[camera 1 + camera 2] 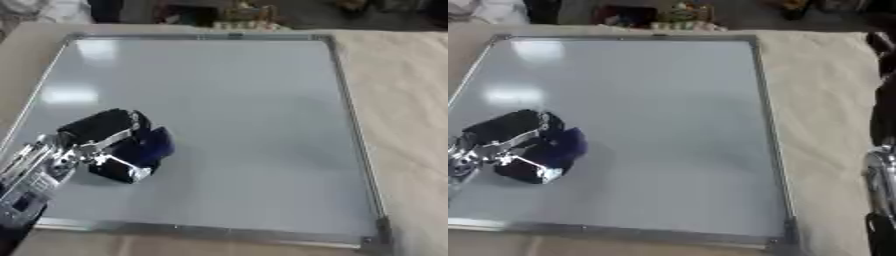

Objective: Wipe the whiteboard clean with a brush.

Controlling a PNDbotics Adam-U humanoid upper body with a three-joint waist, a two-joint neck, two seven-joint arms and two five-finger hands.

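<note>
The left hand [109, 145] is curled round a dark blue brush [156, 144], pressed onto the whiteboard [245, 125]; most of the board's surface is spread beyond and rightward of it.

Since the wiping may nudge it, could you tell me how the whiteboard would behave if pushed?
The whiteboard looks stiff: flat panel, metal frame. It lies flat, so tipping seems unlikely. On the cloth it probably slides little while the left hand presses the brush on it.

You see a pale grey-white whiteboard [227, 125] in a silver frame, lying on a beige worktop [407, 100]. Your black-and-silver left hand [105, 142] covers a dark blue brush [156, 143].
</note>
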